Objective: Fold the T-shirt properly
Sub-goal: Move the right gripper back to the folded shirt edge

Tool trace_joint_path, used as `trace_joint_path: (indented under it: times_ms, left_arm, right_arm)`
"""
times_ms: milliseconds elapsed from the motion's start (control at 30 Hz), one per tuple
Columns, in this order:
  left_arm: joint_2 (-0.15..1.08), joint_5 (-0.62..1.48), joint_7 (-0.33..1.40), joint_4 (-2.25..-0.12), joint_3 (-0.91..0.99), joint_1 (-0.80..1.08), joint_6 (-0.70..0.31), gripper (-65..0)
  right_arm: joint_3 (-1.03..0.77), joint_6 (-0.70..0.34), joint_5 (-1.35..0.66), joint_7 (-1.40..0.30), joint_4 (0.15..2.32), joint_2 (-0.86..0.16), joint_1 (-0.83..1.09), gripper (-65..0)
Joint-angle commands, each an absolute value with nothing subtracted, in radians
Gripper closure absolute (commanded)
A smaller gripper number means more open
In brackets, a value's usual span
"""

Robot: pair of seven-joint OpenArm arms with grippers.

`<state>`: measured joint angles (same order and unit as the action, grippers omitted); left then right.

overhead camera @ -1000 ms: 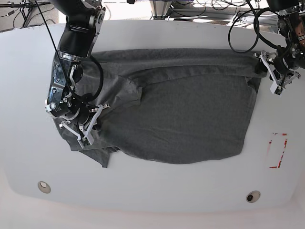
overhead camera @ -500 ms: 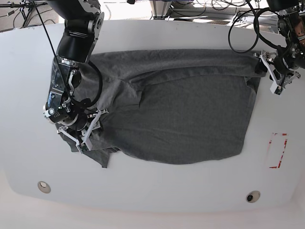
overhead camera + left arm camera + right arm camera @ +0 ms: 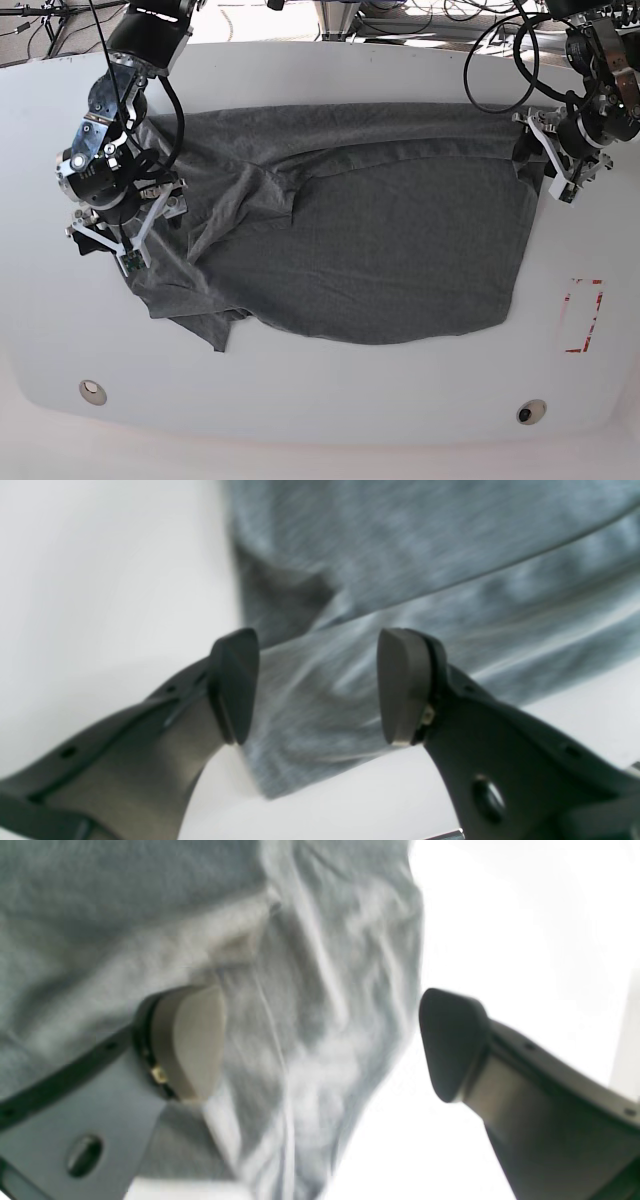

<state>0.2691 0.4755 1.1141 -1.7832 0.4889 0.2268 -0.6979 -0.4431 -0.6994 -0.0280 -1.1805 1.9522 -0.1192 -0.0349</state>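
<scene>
Pincers flanking sideways-lying T-shirt

You have one T-shirt on one white table, two grippers, left gripper and right gripper, two round table inserts, and one red-outlined rectangle.

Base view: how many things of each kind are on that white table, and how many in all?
Dark charcoal-grey cotton T-shirt: 1
Round metal discs set in the white table: 2
Red dashed rectangle marking: 1
Total: 4
</scene>
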Motion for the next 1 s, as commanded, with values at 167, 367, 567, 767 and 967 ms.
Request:
trace_joint_path:
  times_ms: [167, 367, 567, 767, 967]
  left_arm:
    - [0.229, 0.475, 1.152, -1.807, 0.499, 0.220, -0.698, -35.4]
    - [0.214, 0.472, 1.152, -1.807, 0.504, 0.231, -0.698, -35.3]
    - [0.214, 0.473, 1.152, -1.808, 0.504, 0.254, -0.698, -35.1]
    - [0.214, 0.467, 1.079, -1.804, 0.503, 0.283, -0.698, -32.8]
    - [0.213, 0.366, 1.023, -1.785, 0.484, 0.289, -0.698, -24.7]
  right_arm:
    - [-0.630, -0.698, -0.027, -1.231, 2.011, -0.081, 0.099, -58.2]
    - [-0.682, -0.698, -0.042, -1.234, 2.011, -0.054, 0.191, -58.2]
    - [-0.720, -0.698, -0.119, -1.236, 2.025, -0.027, 0.255, -58.2]
    - [-0.733, -0.698, -0.188, -1.239, 2.025, -0.012, 0.275, -58.2]
    - [-0.733, -0.698, -0.223, -1.245, 2.025, -0.010, 0.283, -58.2]
